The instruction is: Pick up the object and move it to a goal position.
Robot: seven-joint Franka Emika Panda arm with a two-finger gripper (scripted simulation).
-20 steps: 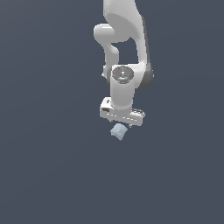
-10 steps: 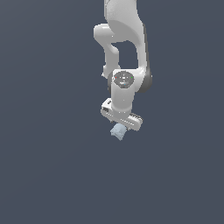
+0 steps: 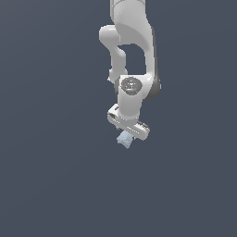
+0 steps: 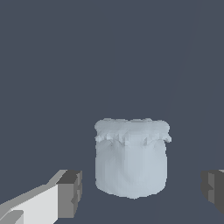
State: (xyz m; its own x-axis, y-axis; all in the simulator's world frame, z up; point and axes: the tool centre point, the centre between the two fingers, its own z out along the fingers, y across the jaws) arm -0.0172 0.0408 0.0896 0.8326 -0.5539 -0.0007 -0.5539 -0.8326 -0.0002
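The object is a small pale blue-grey block with a frilled, lighter top edge, resting on the dark grey floor. In the exterior view the white gripper points down right over it. In the wrist view the object stands between the two grey fingertips. One fingertip is close beside it and the other is farther off. A gap shows on each side, so the gripper is open around the object without touching it.
The white arm rises from the gripper to the top edge of the exterior view. The dark grey floor surrounds the object, with nothing else on it.
The gripper has come down a little closer over the object. The object has not moved.
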